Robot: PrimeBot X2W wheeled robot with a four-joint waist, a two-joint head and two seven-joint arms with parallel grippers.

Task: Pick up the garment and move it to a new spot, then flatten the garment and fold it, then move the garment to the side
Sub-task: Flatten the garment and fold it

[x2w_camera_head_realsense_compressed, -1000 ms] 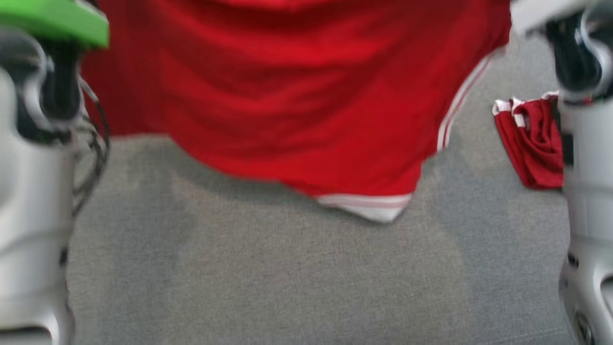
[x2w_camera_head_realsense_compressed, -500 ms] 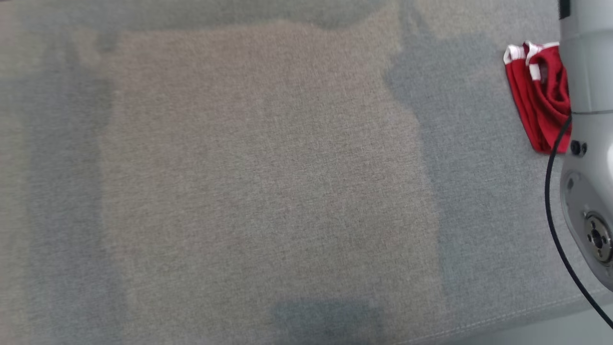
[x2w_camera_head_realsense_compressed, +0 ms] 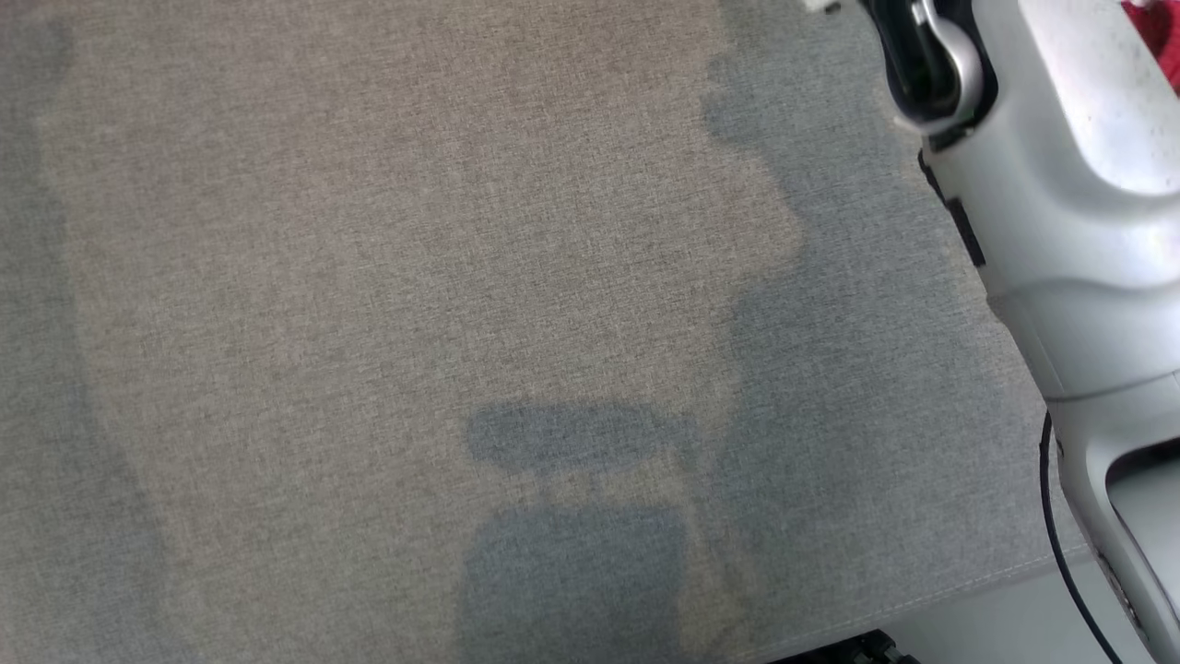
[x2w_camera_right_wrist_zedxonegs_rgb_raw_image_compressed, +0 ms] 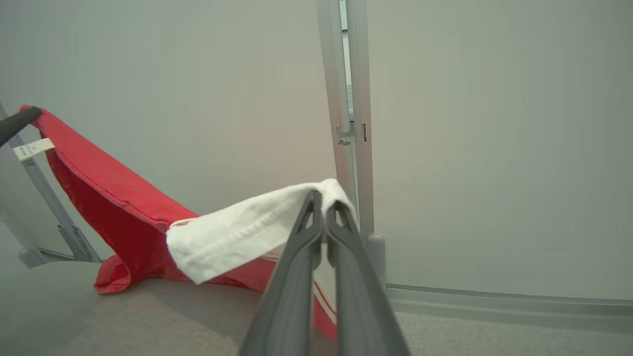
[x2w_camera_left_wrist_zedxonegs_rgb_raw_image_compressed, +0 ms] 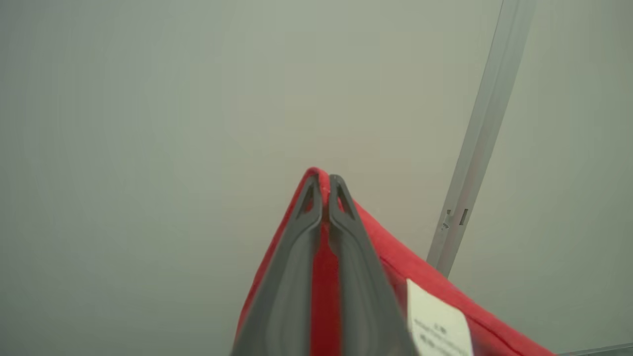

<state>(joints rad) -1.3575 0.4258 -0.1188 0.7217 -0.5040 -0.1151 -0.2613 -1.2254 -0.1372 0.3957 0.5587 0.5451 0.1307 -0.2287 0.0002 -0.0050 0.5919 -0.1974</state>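
The red garment (x2w_camera_right_wrist_zedxonegs_rgb_raw_image_compressed: 113, 198) with white trim is held up between both grippers above the grey fabric surface (x2w_camera_head_realsense_compressed: 369, 277). In the right wrist view my right gripper (x2w_camera_right_wrist_zedxonegs_rgb_raw_image_compressed: 324, 200) is shut on its white ribbed band (x2w_camera_right_wrist_zedxonegs_rgb_raw_image_compressed: 237, 232). The cloth stretches from there to the left gripper's dark fingers (x2w_camera_right_wrist_zedxonegs_rgb_raw_image_compressed: 15, 122) at the far left, and its lower edge droops onto the surface. In the left wrist view my left gripper (x2w_camera_left_wrist_zedxonegs_rgb_raw_image_compressed: 324, 184) is shut on a red edge of the garment (x2w_camera_left_wrist_zedxonegs_rgb_raw_image_compressed: 420, 267), beside a white label (x2w_camera_left_wrist_zedxonegs_rgb_raw_image_compressed: 437, 321). My pale right forearm (x2w_camera_head_realsense_compressed: 1060, 231) crosses the head view's right side.
A plain pale wall with an upright grey frame post (x2w_camera_right_wrist_zedxonegs_rgb_raw_image_compressed: 346, 99) stands close behind the held garment. A sliver of other red cloth (x2w_camera_head_realsense_compressed: 1160, 23) peeks past the forearm at the head view's top right corner. The surface's front edge (x2w_camera_head_realsense_compressed: 922, 604) runs along the lower right.
The head camera has shifted, so the raised garment seen one second ago is out of its view. The small red bundle now shows only as a sliver at the top right corner behind the right forearm.
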